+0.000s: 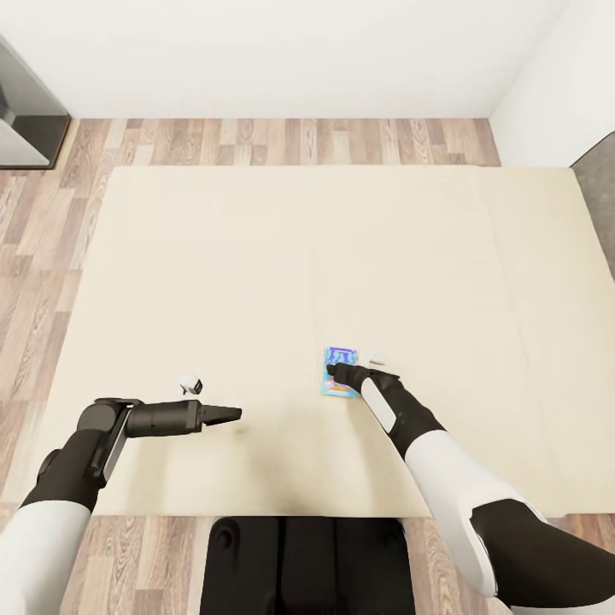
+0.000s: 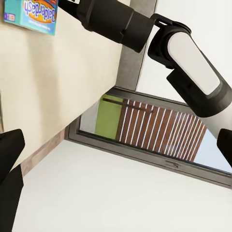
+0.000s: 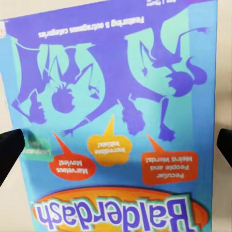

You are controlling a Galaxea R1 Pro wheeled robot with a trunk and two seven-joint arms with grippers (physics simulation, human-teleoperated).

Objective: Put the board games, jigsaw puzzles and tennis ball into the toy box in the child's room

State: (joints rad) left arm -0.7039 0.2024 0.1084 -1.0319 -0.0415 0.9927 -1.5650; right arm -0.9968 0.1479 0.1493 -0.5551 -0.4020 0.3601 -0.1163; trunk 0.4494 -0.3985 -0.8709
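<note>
- I have the right gripper (image 1: 335, 370) down over the small blue board game (image 1: 339, 371), which lies flat on the beige mattress of the bed (image 1: 256, 256). I put the arm there because this is one of the two games that must go from the bed to the toy box.
- In the right wrist view the board game (image 3: 116, 121) spreads across the gap between the jaws. One dark fingertip (image 3: 9, 150) stands at one long edge of the box and the other at the opposite edge, so the jaws are spread wide with nothing clamped yet.
- I judge the jaws straddle the box's width so that closing would pinch its two long edges. Whether the tips already touch the mattress, I cannot tell.
- A small white object (image 1: 376, 355) lies just beyond the jaws, beside the far corner of the game. What it is, I cannot tell.
- My left gripper (image 1: 229, 415) hovers well to the side of the game, pointing across the mattress toward it, and carries nothing. In the left wrist view its fingers sit far apart at the frame edges, so I read it as open and parked clear of the right arm.
- Another small white object (image 1: 190, 381) lies on the mattress near the left gripper.
</note>
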